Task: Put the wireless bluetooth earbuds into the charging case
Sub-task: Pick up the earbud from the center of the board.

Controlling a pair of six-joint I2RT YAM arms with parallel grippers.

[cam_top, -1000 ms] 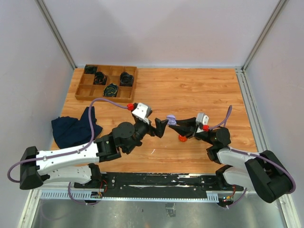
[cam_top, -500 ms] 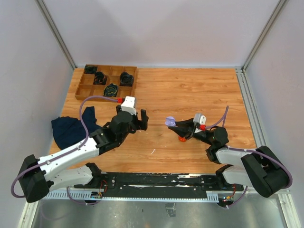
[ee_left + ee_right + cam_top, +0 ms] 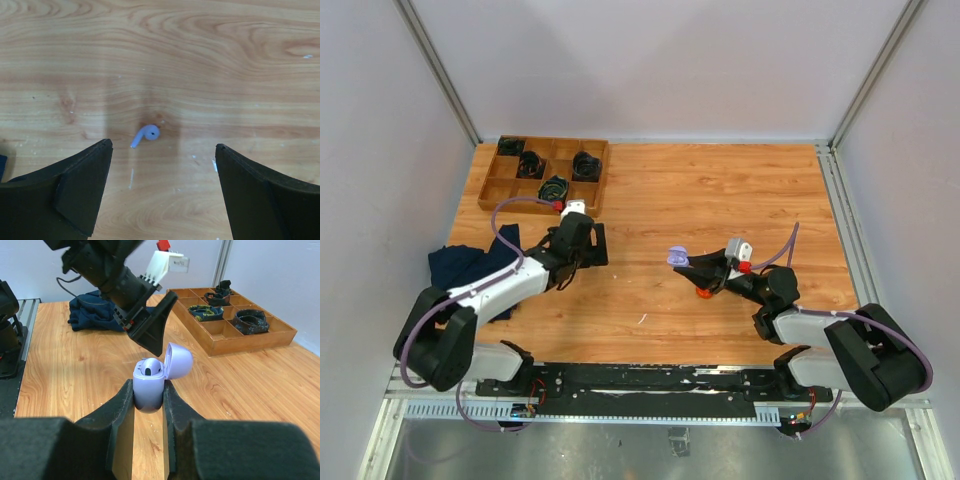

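Note:
A pale lilac earbud lies loose on the wooden table. My left gripper hovers over it, open wide, and the bud sits just beyond the gap between the fingers. In the top view this gripper is left of centre and hides the bud. My right gripper is shut on the lilac charging case, held upright. The case's lid is flipped open and one earbud sits inside. From above, the case is at the tip of the right gripper, near the table's middle.
A wooden compartment tray with rolled-up dark patterned cloths stands at the back left. A dark blue cloth lies at the left edge. A small orange-red object rests on the table beneath the right gripper.
My left arm has drawn back from the case and swung left, and its open gripper now points down over the loose earbud. The right gripper has kept hold of the case, barely moving.

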